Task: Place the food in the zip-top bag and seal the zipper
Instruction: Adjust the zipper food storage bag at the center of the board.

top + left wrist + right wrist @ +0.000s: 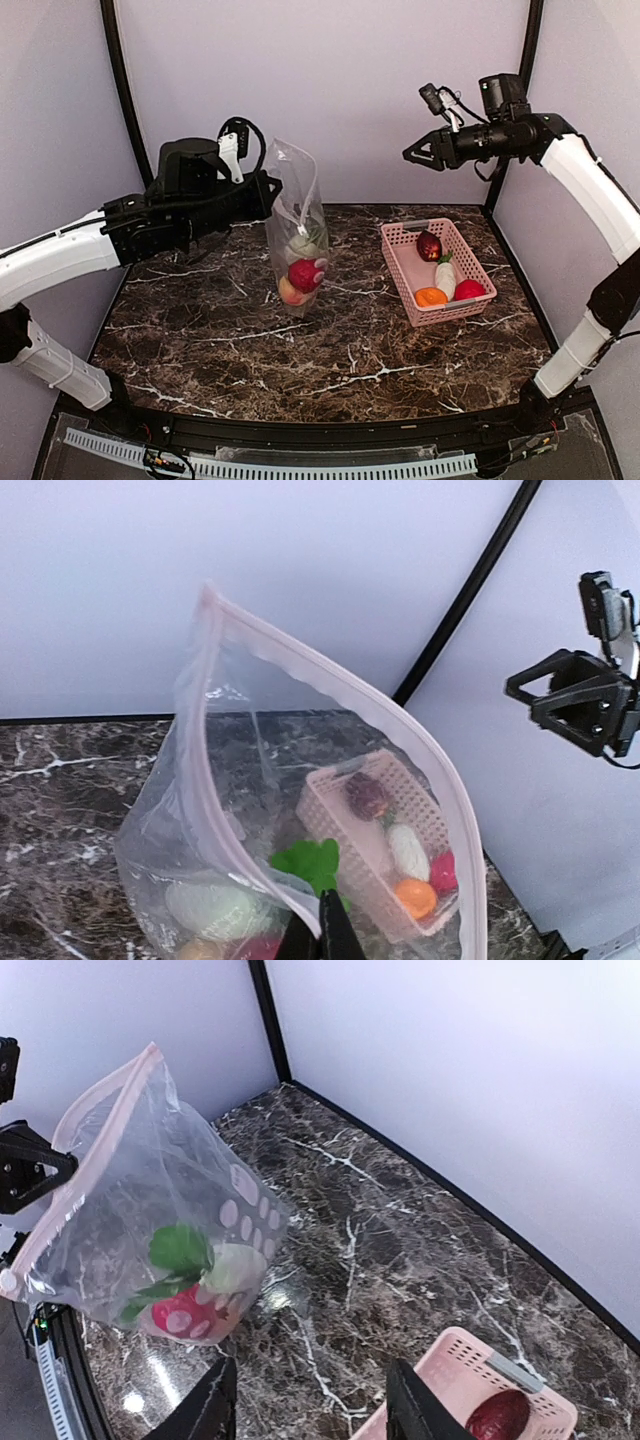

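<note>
The clear zip-top bag hangs upright over the table, its mouth open at the top. My left gripper is shut on the bag's edge by the pinkish zipper. Inside the bag lie a white piece with green leaves, a red one and a tan one. More food sits in the pink basket: a maroon piece, a white one, an orange one and a red one. My right gripper is high above the basket, open and empty.
The dark marble table is ringed by a black frame and pale walls. In the right wrist view the bag is far left and the basket's corner sits beside the right finger.
</note>
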